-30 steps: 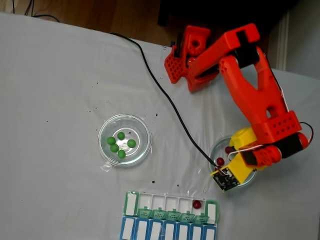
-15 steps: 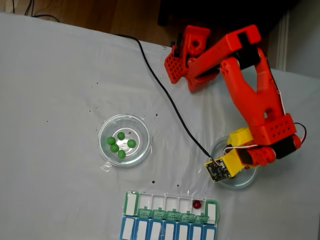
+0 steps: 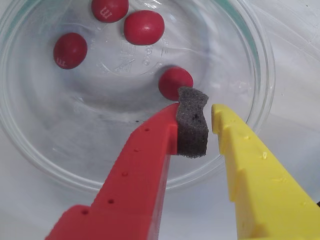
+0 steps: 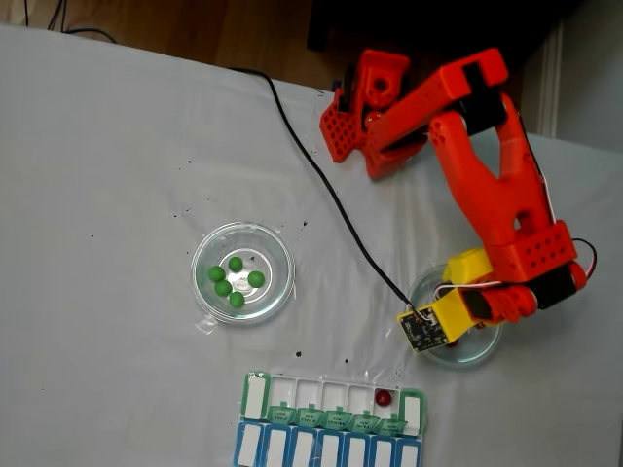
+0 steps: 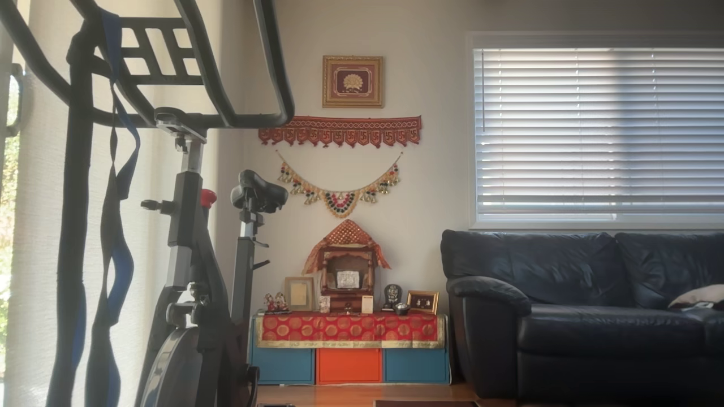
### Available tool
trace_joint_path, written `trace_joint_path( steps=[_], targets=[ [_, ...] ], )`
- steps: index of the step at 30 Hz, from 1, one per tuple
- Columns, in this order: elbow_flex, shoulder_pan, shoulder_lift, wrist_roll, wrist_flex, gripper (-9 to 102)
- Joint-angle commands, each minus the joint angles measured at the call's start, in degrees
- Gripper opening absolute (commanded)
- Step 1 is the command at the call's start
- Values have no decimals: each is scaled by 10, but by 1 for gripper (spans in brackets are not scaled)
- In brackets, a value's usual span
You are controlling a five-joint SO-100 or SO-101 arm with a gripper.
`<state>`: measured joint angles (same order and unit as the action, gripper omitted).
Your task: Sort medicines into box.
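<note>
In the wrist view the gripper (image 3: 202, 107) hung over a clear glass dish (image 3: 260, 75), its red finger (image 3: 145, 165) carrying a dark foam pad (image 3: 192, 125) and its yellow finger (image 3: 250, 165) standing just apart from that pad, so the claw was only a narrow slit open and gripped nothing. One dark red pill (image 3: 172, 82) lay just beyond the pad tip, toward twelve o'clock; whether they touched could not be told. Farther on in the dish lay three more red pills (image 3: 144, 27), at about eleven and ten o'clock from the claw, well apart from the rim, with bare glass all round the fingers. In the fixed view the pill organizer (image 4: 331, 428) lay at the bottom edge of the white table (image 4: 97, 195), its long axis running from nine to three o'clock, the green-lidded row above the blue row. One red pill (image 4: 383, 397) sat in a compartment second from the right end. The arm (image 4: 487, 185) reached down over the right-hand dish (image 4: 487, 348), at about one o'clock from the box. A second dish (image 4: 277, 255) with five green pills (image 4: 234, 282) stood at eleven o'clock from the box, with open cloth between them.
</note>
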<state>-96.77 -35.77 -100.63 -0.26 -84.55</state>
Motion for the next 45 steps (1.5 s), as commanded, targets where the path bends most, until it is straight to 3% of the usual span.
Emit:
trace_joint_path(
  steps=[1, 12, 45],
  targets=[
    [7, -8, -2, 7, 4, 7],
    [11, -9, 2, 11, 11, 18],
    [-3, -22, 43, 16, 40, 18]
  ],
)
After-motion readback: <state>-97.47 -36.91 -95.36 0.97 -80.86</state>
